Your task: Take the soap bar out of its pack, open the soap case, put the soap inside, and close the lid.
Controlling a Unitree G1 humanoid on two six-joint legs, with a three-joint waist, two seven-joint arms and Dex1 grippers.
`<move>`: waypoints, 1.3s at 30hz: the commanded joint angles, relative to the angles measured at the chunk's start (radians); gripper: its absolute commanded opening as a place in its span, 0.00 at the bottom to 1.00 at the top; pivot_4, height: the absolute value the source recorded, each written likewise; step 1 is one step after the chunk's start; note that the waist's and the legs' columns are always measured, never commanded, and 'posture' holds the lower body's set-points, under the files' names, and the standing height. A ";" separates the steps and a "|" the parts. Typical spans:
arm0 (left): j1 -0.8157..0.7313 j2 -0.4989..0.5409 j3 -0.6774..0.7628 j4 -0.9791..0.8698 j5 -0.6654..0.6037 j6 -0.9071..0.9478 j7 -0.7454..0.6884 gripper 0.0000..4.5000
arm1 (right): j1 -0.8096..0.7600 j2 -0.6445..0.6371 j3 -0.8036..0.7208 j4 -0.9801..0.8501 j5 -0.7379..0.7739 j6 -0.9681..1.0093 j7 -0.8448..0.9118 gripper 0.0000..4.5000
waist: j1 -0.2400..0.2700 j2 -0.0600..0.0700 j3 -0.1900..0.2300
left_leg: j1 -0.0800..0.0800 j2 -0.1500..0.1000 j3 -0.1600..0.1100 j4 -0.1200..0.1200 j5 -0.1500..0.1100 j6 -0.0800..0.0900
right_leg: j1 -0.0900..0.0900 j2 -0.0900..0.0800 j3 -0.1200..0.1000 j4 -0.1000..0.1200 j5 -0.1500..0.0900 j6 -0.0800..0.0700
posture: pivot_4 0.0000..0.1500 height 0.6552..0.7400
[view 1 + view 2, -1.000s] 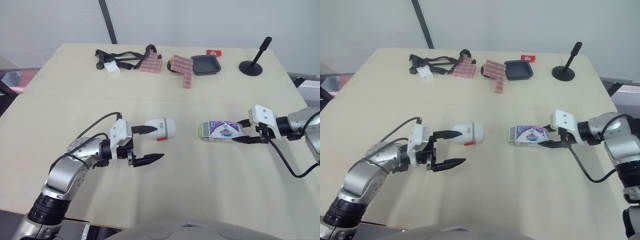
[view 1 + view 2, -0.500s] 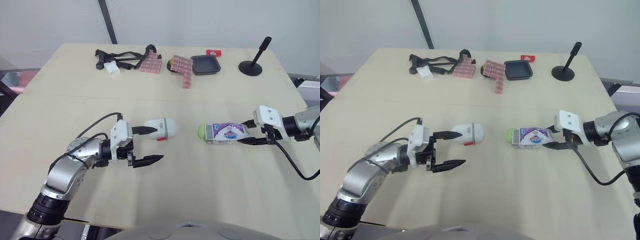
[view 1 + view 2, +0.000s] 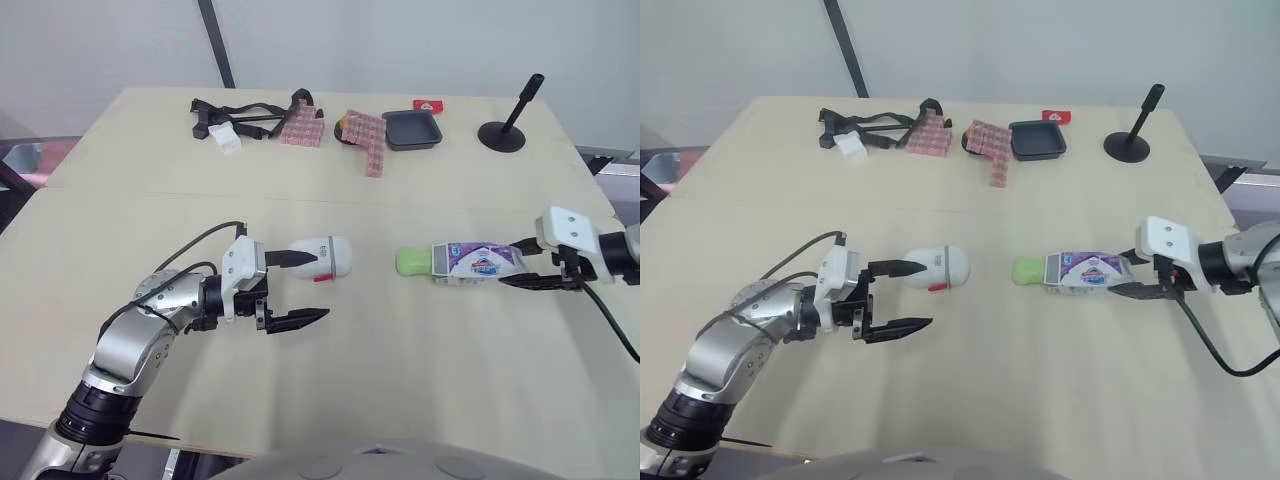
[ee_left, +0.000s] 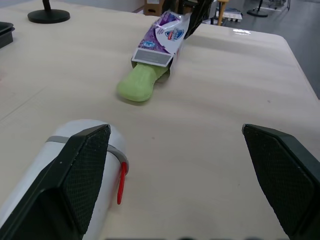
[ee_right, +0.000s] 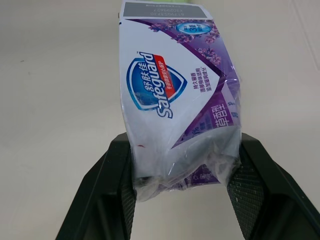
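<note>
Right wrist view: my right gripper (image 5: 184, 155) clamps the limp purple-and-white film soap pack (image 5: 172, 95) by its tail; the slick green soap bar (image 3: 412, 262) protrudes, and I'd pinch its flanks with my spread left gripper (image 3: 302, 287).

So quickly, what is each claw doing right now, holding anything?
Left claw: open, holding nothing, by the white soap case.
Right claw: closed on the soap pack.

Left end effector (image 3: 310, 286) gapes (right end effector (image 3: 508, 264) clamped).
</note>
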 commanded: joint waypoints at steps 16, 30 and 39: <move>0.032 0.000 0.001 0.016 -0.003 -0.076 -0.043 1.00 | 0.174 0.096 -0.376 -0.074 0.141 0.297 -0.313 0.55 | 0.002 0.000 0.000 | 0.001 0.001 0.000 0.000 0.000 0.000 | 0.001 0.000 0.000 -0.001 0.000 0.000 | 1.00 1.00; -0.012 -0.025 0.014 -0.024 -0.054 -0.036 -0.006 1.00 | 0.015 0.705 -0.508 -0.482 0.075 0.873 -1.275 0.55 | -0.002 0.005 -0.002 | 0.004 0.000 0.002 -0.004 0.005 -0.009 | 0.000 0.001 0.002 0.001 0.000 -0.001 | 1.00 1.00; 0.009 -0.020 0.009 -0.033 -0.046 -0.054 -0.007 1.00 | 0.028 0.806 -0.433 -0.584 0.050 0.923 -1.394 0.55 | 0.000 0.005 -0.002 | 0.004 -0.005 0.002 -0.017 0.009 -0.018 | 0.003 0.001 0.003 -0.005 0.003 0.005 | 1.00 1.00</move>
